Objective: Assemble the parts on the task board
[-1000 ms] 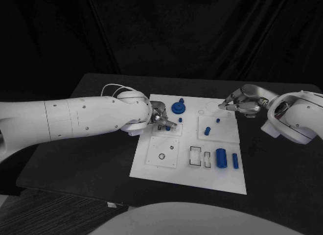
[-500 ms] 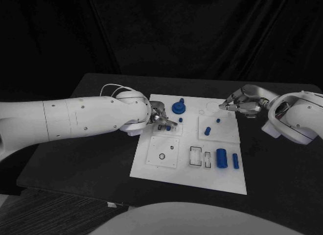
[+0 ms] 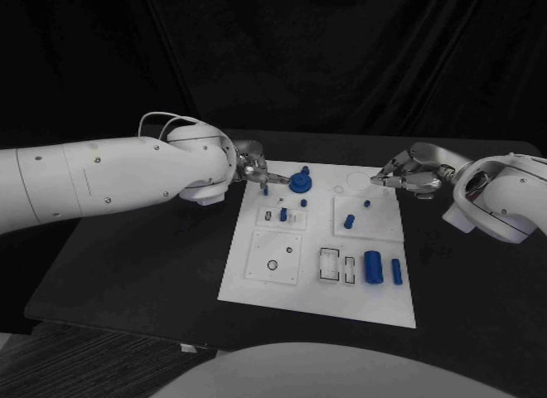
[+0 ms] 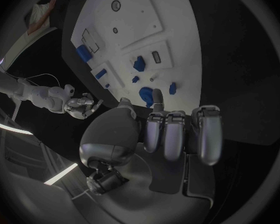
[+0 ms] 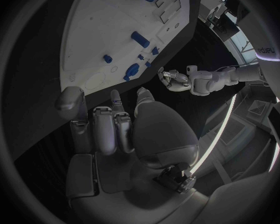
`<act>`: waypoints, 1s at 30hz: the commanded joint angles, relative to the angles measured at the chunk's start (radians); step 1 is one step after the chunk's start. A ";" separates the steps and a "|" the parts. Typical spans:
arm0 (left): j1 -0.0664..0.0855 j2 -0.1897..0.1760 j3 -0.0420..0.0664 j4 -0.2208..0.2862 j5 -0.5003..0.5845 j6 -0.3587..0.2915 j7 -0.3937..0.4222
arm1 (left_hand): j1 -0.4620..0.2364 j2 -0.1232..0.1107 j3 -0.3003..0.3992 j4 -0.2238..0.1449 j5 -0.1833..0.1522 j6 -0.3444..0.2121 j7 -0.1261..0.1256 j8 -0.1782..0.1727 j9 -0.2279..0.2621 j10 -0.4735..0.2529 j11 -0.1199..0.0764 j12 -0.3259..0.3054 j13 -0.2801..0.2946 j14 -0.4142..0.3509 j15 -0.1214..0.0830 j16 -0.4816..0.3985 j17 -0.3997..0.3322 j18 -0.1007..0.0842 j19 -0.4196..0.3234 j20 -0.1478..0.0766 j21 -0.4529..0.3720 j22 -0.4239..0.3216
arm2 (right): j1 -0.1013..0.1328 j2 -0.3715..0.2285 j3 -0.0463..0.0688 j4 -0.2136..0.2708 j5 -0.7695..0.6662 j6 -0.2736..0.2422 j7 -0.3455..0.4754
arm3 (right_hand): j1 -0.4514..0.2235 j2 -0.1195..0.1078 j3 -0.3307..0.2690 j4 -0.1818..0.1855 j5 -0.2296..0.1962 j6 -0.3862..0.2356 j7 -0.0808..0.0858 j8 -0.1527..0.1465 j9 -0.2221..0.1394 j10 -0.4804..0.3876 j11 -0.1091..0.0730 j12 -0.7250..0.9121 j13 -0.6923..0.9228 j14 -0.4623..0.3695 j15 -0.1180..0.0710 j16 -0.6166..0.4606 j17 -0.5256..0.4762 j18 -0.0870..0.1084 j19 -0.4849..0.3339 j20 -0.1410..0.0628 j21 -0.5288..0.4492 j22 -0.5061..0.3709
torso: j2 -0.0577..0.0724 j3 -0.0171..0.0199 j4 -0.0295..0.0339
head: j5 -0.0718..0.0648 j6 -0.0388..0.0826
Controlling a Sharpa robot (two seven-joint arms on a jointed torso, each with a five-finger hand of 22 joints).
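The white task board [image 3: 327,294] lies mid-table. My left hand [image 3: 252,172] hovers over its far left corner, fingers pointing at a wide, round blue knob [image 3: 301,183]. A small blue peg [image 3: 265,189] stands just below the fingertips. The left wrist view shows my left hand [image 4: 171,134] holding nothing, with a gap to that peg [image 4: 172,88]. Another peg [image 3: 283,214] stands in the small slotted plate. My right hand [image 3: 405,177] hangs at the board's far right edge, fingers curled in on nothing; the right wrist view shows this hand [image 5: 115,129] the same way.
More blue parts sit on the board: a peg [image 3: 350,221], a small stud [image 3: 368,202], a thick cylinder [image 3: 374,267] and a thin one [image 3: 397,272]. Black table [image 3: 142,274] surrounds the board, with open room on the near side.
My left hand has lifted off the small slotted plate and moved back toward the far left corner, leaving the peg standing there. The right hand has not moved.
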 commanded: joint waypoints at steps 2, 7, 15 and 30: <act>0.028 0.008 0.000 -0.009 0.038 0.066 0.036 | 0.037 0.035 -0.035 0.004 0.008 0.016 0.008 -0.037 -0.041 0.110 0.007 0.014 0.261 0.119 0.011 0.010 0.264 -0.034 0.032 0.012 -0.018 0.207 | -0.002 0.002 0.001 0.000 -0.005 -0.001 -0.020 | 0.029 0.006 -0.026 -0.003 0.022 -0.009 -0.001 0.005 -0.009 -0.011 0.007 -0.039 0.159 0.039 0.005 -0.019 0.142 0.045 -0.008 0.002 -0.014 0.112 | 0.000 0.0002 -0.0005 | 0.000 0.000; 0.043 0.052 0.000 -0.068 0.181 0.247 0.033 | 0.181 0.055 -0.009 -0.020 0.113 0.054 0.007 -0.092 -0.107 0.110 0.007 0.014 0.261 0.119 0.013 0.010 0.264 -0.033 0.030 0.018 -0.021 0.210 | -0.002 0.005 0.001 0.000 -0.005 -0.001 -0.019 | 0.029 0.006 -0.026 -0.003 0.022 -0.009 -0.001 0.005 -0.009 -0.011 0.007 -0.039 0.159 0.039 0.005 -0.019 0.142 0.045 -0.008 0.002 -0.014 0.112 | 0.000 0.0001 -0.0001 | -0.006 0.000; 0.050 0.152 0.000 -0.209 0.305 0.450 -0.004 | 0.252 0.052 -0.006 -0.018 0.164 0.078 0.019 -0.186 -0.223 0.110 0.017 0.014 0.261 0.119 0.021 0.010 0.264 -0.034 0.034 0.024 -0.019 0.217 | -0.002 0.004 0.001 0.005 -0.005 0.000 -0.018 | 0.029 0.006 -0.026 -0.003 0.022 -0.009 -0.001 0.005 -0.009 -0.011 0.007 -0.039 0.159 0.039 0.005 -0.019 0.142 0.045 -0.008 0.002 -0.014 0.112 | 0.000 0.0005 -0.0010 | -0.009 0.000; 0.048 0.254 0.000 -0.342 0.301 0.486 -0.024 | 0.287 0.049 0.004 -0.025 0.168 0.138 0.018 -0.260 -0.338 0.110 0.014 0.014 0.261 0.119 0.017 0.010 0.264 -0.040 0.052 0.021 0.000 0.230 | -0.002 0.002 0.001 0.016 -0.005 0.000 -0.017 | 0.028 0.006 -0.028 -0.002 0.021 -0.008 -0.001 0.006 -0.009 -0.011 0.006 -0.039 0.159 0.039 0.005 -0.019 0.142 0.045 -0.008 0.002 -0.014 0.112 | 0.002 -0.0010 -0.0013 | -0.021 0.000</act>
